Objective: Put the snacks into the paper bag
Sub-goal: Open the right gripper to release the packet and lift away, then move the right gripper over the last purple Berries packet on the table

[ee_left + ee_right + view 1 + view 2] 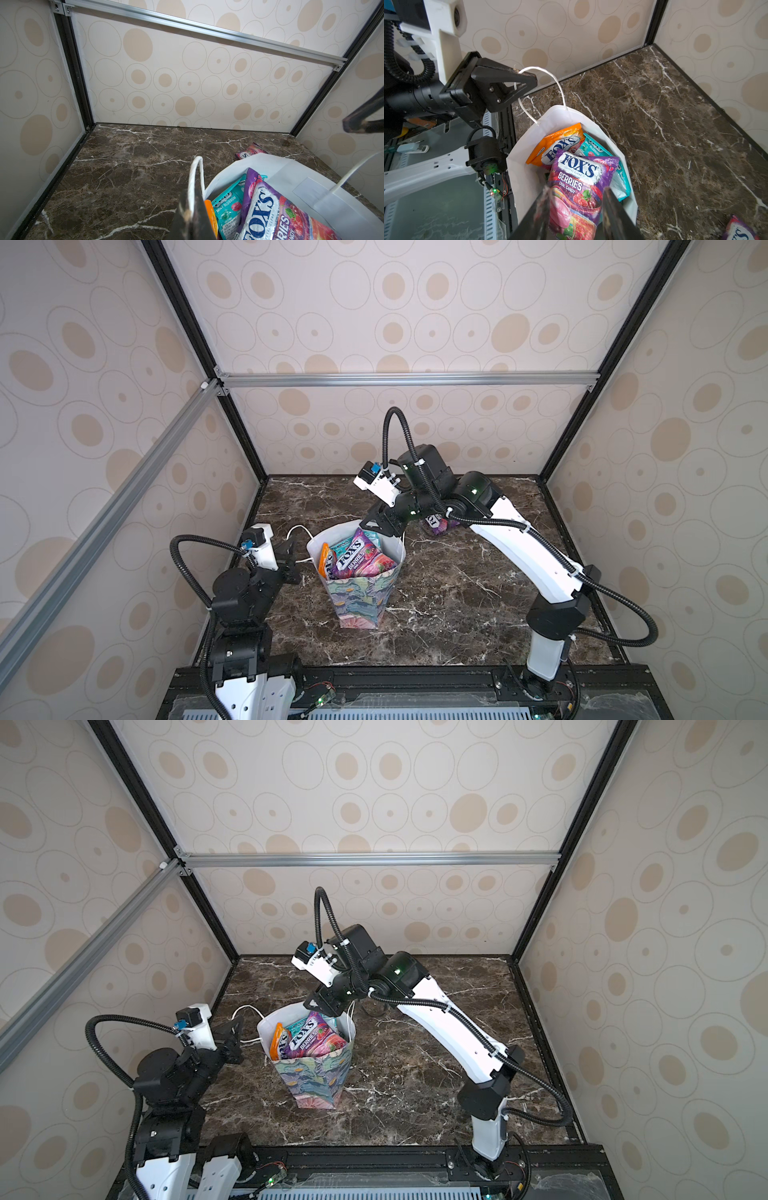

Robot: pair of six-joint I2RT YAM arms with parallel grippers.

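**mo_b:** Three snacks at least are showing in the paper bag [357, 597]: an orange packet [550, 143], a teal packet [593, 148] and a purple berries packet [577, 172] on top. There could be more buried under those, can't tell. The bag stands upright near the middle of the desk [457, 614].

**tink:** So nearly done? What are the arms doing?

**mo_b:** Left gripper [527, 83] is clamped on the bag's cord handle [192, 174], I'd guess to steady it. Right gripper [577, 189] hangs over the bag's mouth with its jaws apart either side of the berries packet's lower end. It looks let go to me, with the packet resting in the bag.

**tink:** Anything left out?

**mo_b:** Only one that I can see, a stray purple packet [249, 150] lying flat toward the desk's far edge, behind the bag and under the right arm. Bag that and I reckon it's finished.

**tink:** Nice desk, btw.

**mo_b:** Dark brown marble with white veins. The booth has cream wallpaper with tan ovals, plus black posts and aluminium rails.
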